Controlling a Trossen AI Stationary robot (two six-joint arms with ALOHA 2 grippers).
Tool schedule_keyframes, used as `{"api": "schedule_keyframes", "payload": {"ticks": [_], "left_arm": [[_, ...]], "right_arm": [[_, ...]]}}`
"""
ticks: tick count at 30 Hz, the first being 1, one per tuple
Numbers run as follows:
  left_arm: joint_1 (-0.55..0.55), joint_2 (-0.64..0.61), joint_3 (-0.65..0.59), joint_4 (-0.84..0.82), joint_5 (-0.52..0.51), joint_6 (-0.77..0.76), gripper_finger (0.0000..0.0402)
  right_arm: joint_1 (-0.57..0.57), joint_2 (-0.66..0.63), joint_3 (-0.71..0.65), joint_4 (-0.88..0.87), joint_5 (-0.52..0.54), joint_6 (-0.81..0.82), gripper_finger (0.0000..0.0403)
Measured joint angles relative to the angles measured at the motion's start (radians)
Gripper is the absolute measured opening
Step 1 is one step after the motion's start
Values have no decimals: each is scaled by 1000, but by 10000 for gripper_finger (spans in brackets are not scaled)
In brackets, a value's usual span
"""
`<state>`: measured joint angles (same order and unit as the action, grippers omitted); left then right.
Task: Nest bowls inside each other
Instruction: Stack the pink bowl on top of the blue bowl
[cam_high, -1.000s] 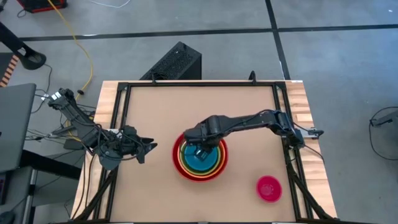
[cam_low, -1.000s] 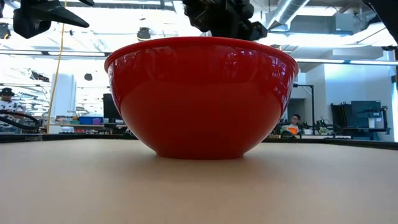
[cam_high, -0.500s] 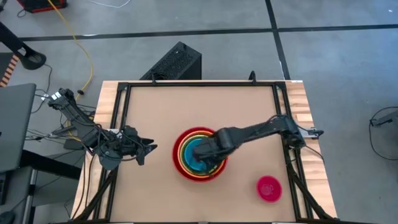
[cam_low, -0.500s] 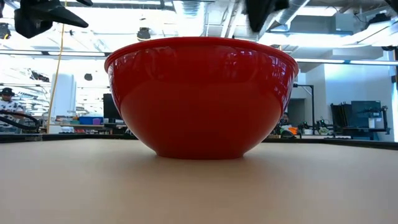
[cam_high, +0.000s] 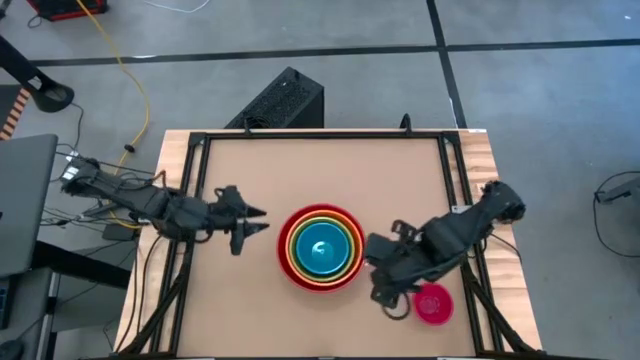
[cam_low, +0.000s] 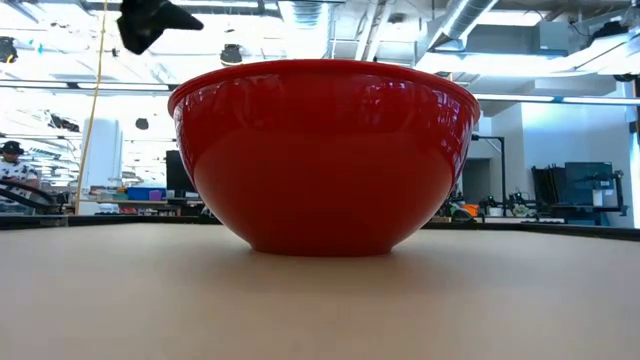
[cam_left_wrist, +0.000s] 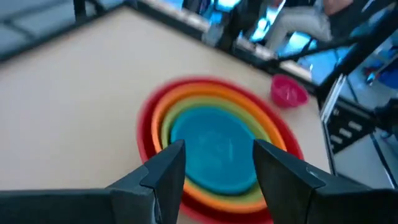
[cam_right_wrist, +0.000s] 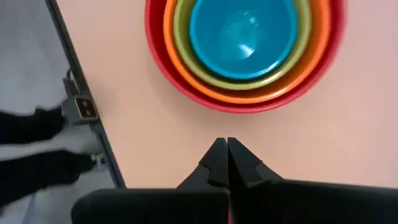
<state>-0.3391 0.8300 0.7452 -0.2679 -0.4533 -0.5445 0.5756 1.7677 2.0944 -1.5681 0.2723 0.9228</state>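
Four bowls sit nested at the table's middle: red bowl (cam_high: 320, 283) outermost, then orange, olive green and light blue bowl (cam_high: 321, 250). The red bowl (cam_low: 325, 155) rests by its base on the table. The small pink bowl (cam_high: 433, 303) stands alone near the right front corner. My right gripper (cam_high: 385, 288) hangs shut between the nest and the pink bowl, above the table; its shut tips (cam_right_wrist: 225, 155) hold nothing. My left gripper (cam_high: 255, 222) hovers open just left of the nest, its fingers (cam_left_wrist: 168, 168) pointing at the nested bowls (cam_left_wrist: 214, 149).
Black frame rails (cam_high: 195, 200) run along the left, far and right sides of the table. A black box (cam_high: 285, 100) stands on the floor beyond the far edge. Bare tabletop (cam_high: 320, 170) lies behind the nest and along the near edge.
My right gripper has come up out of the nest and swung toward the table's right near corner, ending beside the pink bowl; the blue bowl stays in the nest. My left gripper has swung right toward the nest and rolled.
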Motion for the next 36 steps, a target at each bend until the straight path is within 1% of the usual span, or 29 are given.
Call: {"api": "schedule_keyframes", "payload": {"ticks": [3, 6, 8, 12, 16, 18, 21, 24, 26, 28, 31, 33, 36], "left_arm": [[79, -57, 0, 14, 47, 73, 176], [140, -124, 0, 14, 118, 117, 176], [166, -173, -12, 17, 143, 121, 176], [180, -262, -72, 10, 140, 83, 176], [180, -339, -164, 6, 135, -20, 176], [180, -368, -206, 0, 155, -74, 176], [180, -402, -246, 2, 211, -94, 176], [179, -420, -257, 0, 229, -92, 176], [179, -422, -257, -25, 212, -89, 176], [179, -421, -257, -58, 192, -78, 176], [179, -416, -257, -108, 183, -83, 176], [179, -416, -257, -142, 183, -113, 176], [179, -416, -257, -173, 178, -135, 176]], "right_arm": [[21, -85, -90, 9, 43, 59, 2], [30, -187, -239, 28, 41, 142, 1], [38, -260, -360, 78, 25, 178, 1], [58, -409, -613, 238, -74, 252, 2], [81, -517, -844, 344, -165, 357, 15], [85, -555, -941, 366, -205, 391, 28], [85, -596, -1067, 409, -284, 390, 54], [86, -610, -1162, 443, -391, 343, 79], [86, -610, -1207, 462, -445, 300, 95], [86, -610, -1246, 501, -478, 249, 108], [84, -609, -1294, 590, -509, 166, 119], [84, -609, -1319, 636, -516, 132, 121], [84, -609, -1340, 642, -515, 112, 122]]}}
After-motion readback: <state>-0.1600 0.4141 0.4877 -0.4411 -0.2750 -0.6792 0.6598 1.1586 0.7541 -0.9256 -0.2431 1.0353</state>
